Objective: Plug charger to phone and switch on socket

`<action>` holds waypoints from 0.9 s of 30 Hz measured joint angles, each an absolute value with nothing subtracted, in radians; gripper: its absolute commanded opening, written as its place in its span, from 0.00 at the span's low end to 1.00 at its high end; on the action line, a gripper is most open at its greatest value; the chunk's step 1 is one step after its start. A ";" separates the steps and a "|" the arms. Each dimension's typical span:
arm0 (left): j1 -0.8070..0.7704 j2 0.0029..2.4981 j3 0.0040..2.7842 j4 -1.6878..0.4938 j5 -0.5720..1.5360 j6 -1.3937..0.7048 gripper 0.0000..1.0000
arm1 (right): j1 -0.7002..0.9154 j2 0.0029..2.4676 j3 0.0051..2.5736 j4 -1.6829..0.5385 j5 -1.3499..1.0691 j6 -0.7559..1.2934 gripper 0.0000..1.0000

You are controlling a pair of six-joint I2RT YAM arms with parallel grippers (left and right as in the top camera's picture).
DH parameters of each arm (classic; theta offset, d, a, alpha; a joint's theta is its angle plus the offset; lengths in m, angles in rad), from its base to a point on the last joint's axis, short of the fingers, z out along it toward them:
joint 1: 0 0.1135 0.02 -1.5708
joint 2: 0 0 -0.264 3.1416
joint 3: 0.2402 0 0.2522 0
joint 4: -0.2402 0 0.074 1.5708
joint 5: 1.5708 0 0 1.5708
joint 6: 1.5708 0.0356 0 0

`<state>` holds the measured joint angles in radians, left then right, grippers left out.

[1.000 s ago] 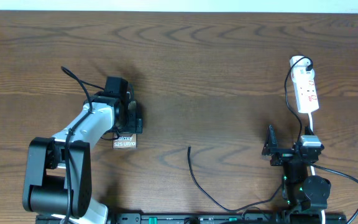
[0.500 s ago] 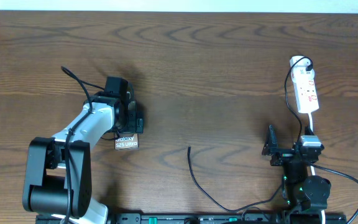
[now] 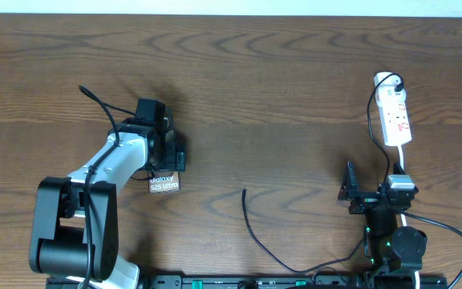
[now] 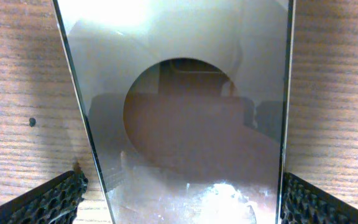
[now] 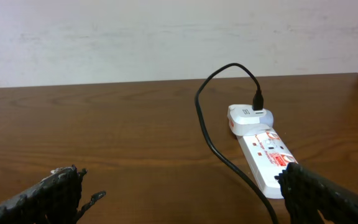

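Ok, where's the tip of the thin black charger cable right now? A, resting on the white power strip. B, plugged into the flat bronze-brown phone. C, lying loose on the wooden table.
C: the overhead view shows the tip of the thin black charger cable lying loose on the wooden table, well apart from the flat bronze-brown phone and the white power strip.

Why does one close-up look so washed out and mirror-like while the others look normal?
Left wrist view: the phone fills the frame, its glossy face throwing white glare at the top and murky reflections below. Overhead view: even light, sharp, soft shadows on the table. Right wrist view: the socket is clear, the wall behind bright and pale.
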<state>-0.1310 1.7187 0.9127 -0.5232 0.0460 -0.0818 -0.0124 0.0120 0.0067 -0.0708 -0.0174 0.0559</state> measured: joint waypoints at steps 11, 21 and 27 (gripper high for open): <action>-0.131 1.719 0.911 -0.512 0.046 -0.082 0.98 | -0.012 0.012 0.007 -0.071 -0.017 0.056 0.99; -0.131 1.719 0.911 -0.465 0.073 -0.096 0.98 | -0.012 0.012 0.007 -0.071 -0.017 0.056 0.99; -0.131 1.719 0.911 -0.463 0.074 -0.105 0.98 | -0.012 0.012 0.007 -0.071 -0.017 0.056 0.99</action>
